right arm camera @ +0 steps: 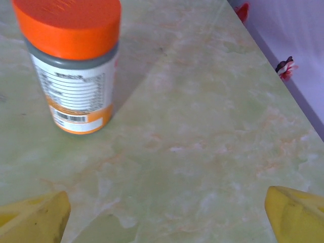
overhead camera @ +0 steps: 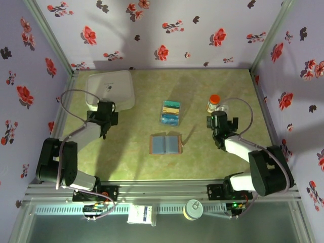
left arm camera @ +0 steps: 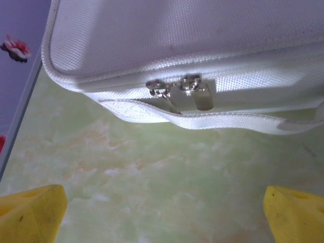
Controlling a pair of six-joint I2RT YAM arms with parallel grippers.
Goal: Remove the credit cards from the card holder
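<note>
Nearest, both arms sit folded low over the pale green marbled counter (overhead camera: pixel 126 164), each on its own side, which leaves the middle free to reach. The left jaws stand spread wide with nothing between them, their yellow fingertips (left arm camera: pixel 35 210) aimed at the zip pulls (left arm camera: pixel 177 91) of a white woven fabric case (left arm camera: pixel 192 45) just ahead. The right jaws are equally spread and empty, facing a small bottle with an orange cap (right arm camera: pixel 71 61) (neither of these belongs to the job).

Between the arms lies the card holder (overhead camera: pixel 166 144), a small brown bifold wallet opened flat with its blue-grey pockets upward, so they are exposed from above. Just beyond it, and apart from it, sits a clear box of thick blue, teal and yellow packets. They are grouped together, while the credit cards are seemingly still in the pockets, though how many are inside I cannot tell.
</note>
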